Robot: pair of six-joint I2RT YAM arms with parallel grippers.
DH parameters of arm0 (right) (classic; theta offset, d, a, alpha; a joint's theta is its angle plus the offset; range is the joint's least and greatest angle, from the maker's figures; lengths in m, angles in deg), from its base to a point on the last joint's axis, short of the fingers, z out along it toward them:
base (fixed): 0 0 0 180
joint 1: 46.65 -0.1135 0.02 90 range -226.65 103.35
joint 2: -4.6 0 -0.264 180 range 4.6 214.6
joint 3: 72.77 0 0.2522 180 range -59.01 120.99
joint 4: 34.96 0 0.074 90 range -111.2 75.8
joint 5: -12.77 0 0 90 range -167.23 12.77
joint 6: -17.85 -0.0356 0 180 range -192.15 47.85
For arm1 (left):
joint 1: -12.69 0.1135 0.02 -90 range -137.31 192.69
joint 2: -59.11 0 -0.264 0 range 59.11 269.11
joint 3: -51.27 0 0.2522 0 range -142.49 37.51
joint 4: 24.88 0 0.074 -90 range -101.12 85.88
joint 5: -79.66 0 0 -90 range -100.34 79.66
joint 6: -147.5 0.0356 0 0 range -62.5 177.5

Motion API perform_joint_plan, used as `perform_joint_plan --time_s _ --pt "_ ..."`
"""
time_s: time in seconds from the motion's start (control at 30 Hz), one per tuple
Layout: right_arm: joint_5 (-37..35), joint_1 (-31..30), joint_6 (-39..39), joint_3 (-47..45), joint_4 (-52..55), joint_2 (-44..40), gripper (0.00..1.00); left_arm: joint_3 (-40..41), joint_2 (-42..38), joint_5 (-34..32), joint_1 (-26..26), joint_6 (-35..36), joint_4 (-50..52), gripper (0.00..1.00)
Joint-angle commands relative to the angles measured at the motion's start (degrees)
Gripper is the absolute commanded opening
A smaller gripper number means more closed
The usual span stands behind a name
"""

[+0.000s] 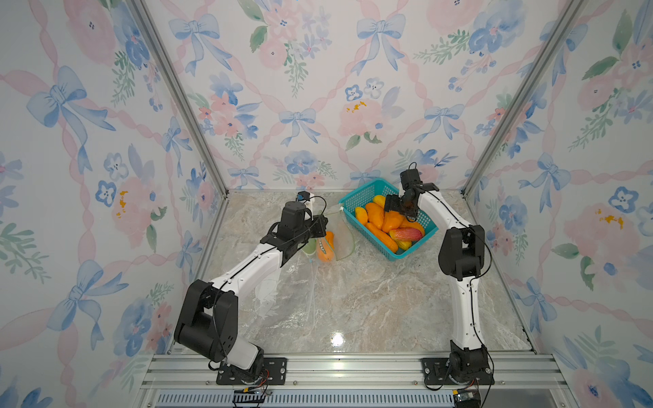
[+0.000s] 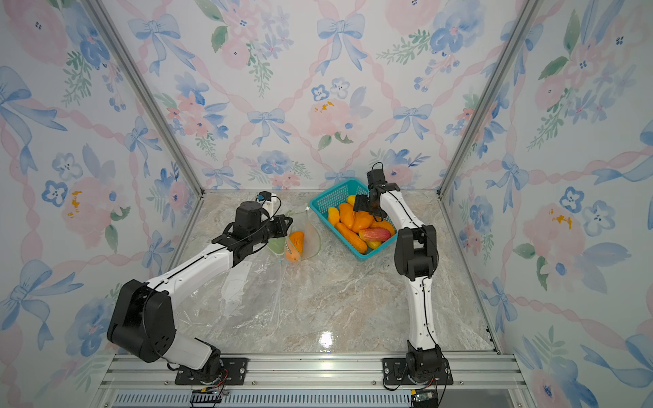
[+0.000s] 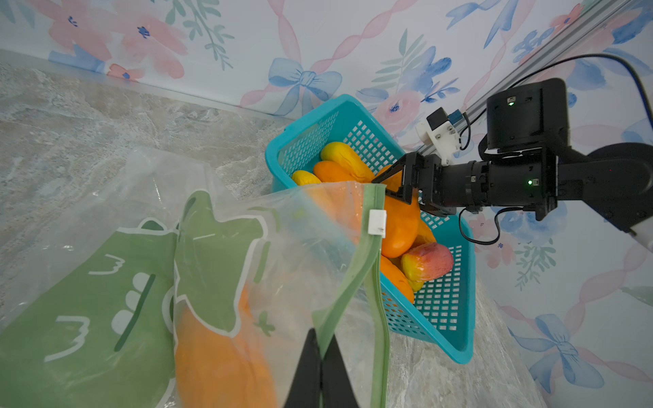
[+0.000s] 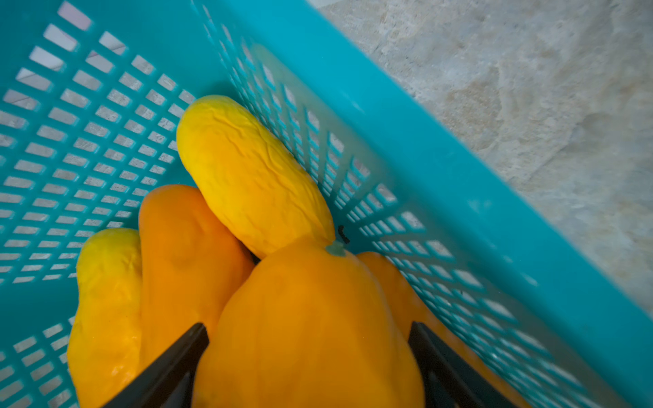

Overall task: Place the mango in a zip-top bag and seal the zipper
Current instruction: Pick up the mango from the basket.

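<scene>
A clear zip-top bag [image 3: 247, 247] with green print lies left of the basket, its mouth held up. My left gripper [image 3: 321, 339] is shut on the bag's green zipper edge, below the white slider [image 3: 377, 222]. One orange mango [image 3: 219, 360] lies inside the bag, seen in both top views [image 1: 325, 247] [image 2: 295, 245]. My right gripper [image 4: 305, 326] reaches into the teal basket [image 1: 364, 192], and its two fingers press either side of an orange mango [image 4: 304, 300] that rests on the pile. The same grip shows in the left wrist view [image 3: 383, 186].
The basket [image 2: 332, 194] stands at the back right and holds several more orange and yellow mangoes and a red-pink one [image 1: 405, 234]. A second clear bag [image 1: 282, 293] lies flat on the marble table under my left arm. Walls close in on three sides.
</scene>
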Motion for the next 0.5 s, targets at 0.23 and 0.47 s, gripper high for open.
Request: perform_joint_plan --time_s 0.23,0.47 --pt "0.31 -0.46 1.36 -2.00 -0.86 -4.47 0.56 -1.68 0.81 0.79 -0.41 -1.22 -1.98 0.00" --pt "-0.30 -1.76 3.47 -9.76 -9.19 -13.83 0.21 -2.16 1.72 1.21 -0.45 -1.84 -2.27 0.00"
